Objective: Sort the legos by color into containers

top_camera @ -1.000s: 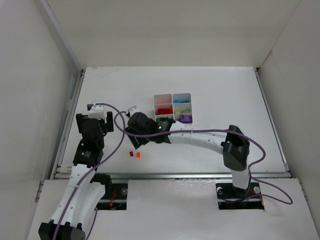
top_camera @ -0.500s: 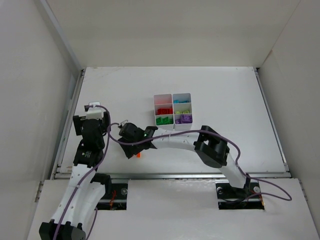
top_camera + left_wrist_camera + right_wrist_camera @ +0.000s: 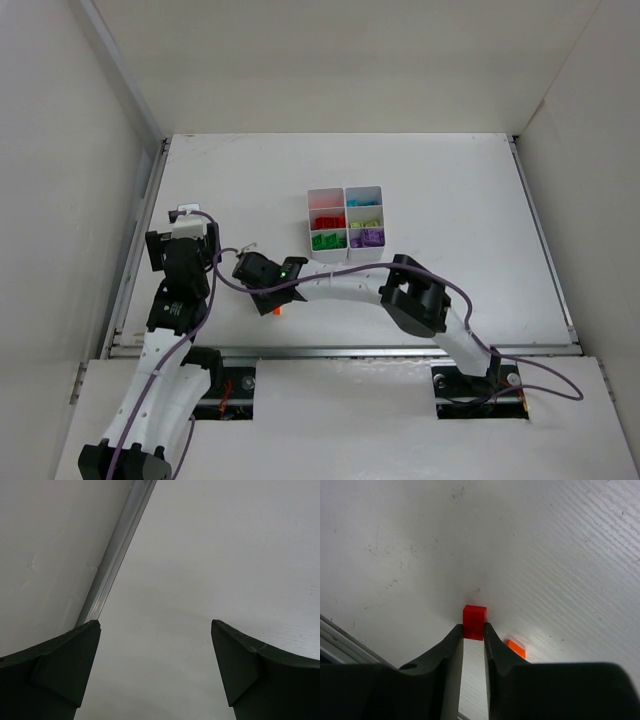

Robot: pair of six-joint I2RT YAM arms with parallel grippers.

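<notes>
Two bricks lie loose on the tabletop (image 3: 450, 190), near its front edge and left of centre: a red brick (image 3: 474, 617) and an orange brick (image 3: 515, 648), close together but not touching. The right pincer (image 3: 473, 631) is down at the red brick. Its jaws are drawn in to a narrow gap, and the two fingertips press against the brick's opposite sides at its near end. The brick rests flat on the tabletop, most of it sticking out beyond the tips. The orange brick lies just beside the outer face of one finger, outside the grip. From above, the right arm (image 3: 420, 300) stretches leftward across the front of the tabletop. Its wrist hides the red brick, and only the orange one shows below it.

The left pincer (image 3: 155, 625) stands wide open with nothing between its fingers (image 3: 70, 660). It hangs over the tabletop by the metal rail (image 3: 117, 555) along the left edge, well apart from both bricks.

The tray (image 3: 345, 215) sits near the middle of the tabletop, beyond the right wrist. Its left column holds red bricks (image 3: 325, 219) in the middle compartment and green bricks (image 3: 325, 241) in the nearest. The farthest looks faintly red, but I cannot tell what is in it. Its right column holds cyan bricks (image 3: 362, 198), yellow-green bricks (image 3: 363, 217) and purple bricks (image 3: 371, 237), far to near.
</notes>
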